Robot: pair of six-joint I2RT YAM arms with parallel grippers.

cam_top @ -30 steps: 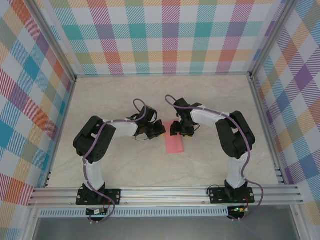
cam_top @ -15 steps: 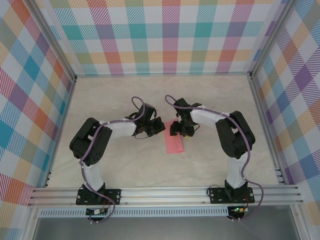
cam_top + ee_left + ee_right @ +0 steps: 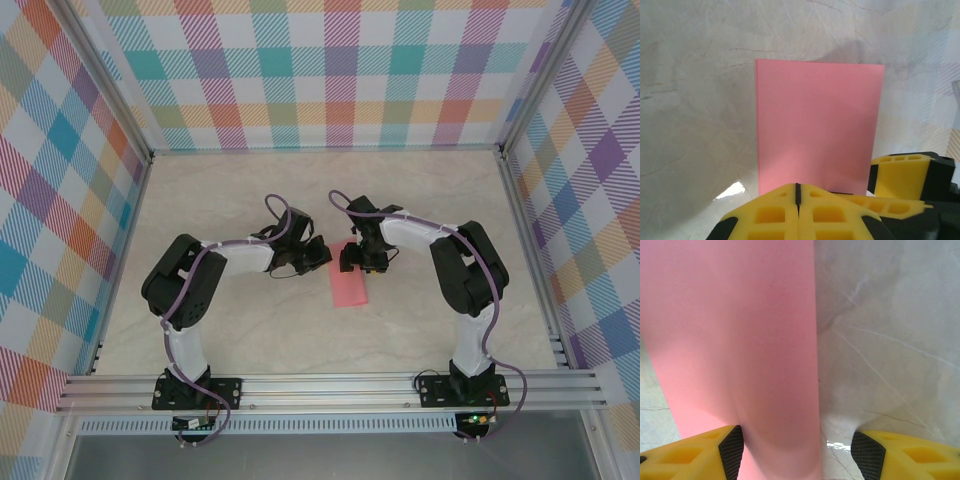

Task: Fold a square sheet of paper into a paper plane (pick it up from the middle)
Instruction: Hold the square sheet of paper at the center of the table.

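The square sheet of paper [image 3: 349, 288] lies flat on the table as a salmon-pink upright rectangle, about half as wide as it is long. My left gripper [image 3: 320, 256] is just left of its far end, and in the left wrist view the left gripper [image 3: 797, 187] is shut and empty, at the near edge of the paper [image 3: 820, 125]. My right gripper [image 3: 353, 262] is down on the table at the far end. In the right wrist view the right gripper [image 3: 797, 454] is open, with the right part of the paper [image 3: 740, 340] between its fingers. The paper plane is out of view.
The marble-patterned tabletop [image 3: 230, 330] is walled by checked panels on three sides. A metal rail [image 3: 330, 390] runs along the near edge by the arm bases. One finger of the right gripper [image 3: 900, 172] sits close beside the left one.
The left arm's elbow has swung slightly outward and its gripper has shifted a little toward the far end of the paper. The right gripper's jaws have widened a little. The paper has not moved.
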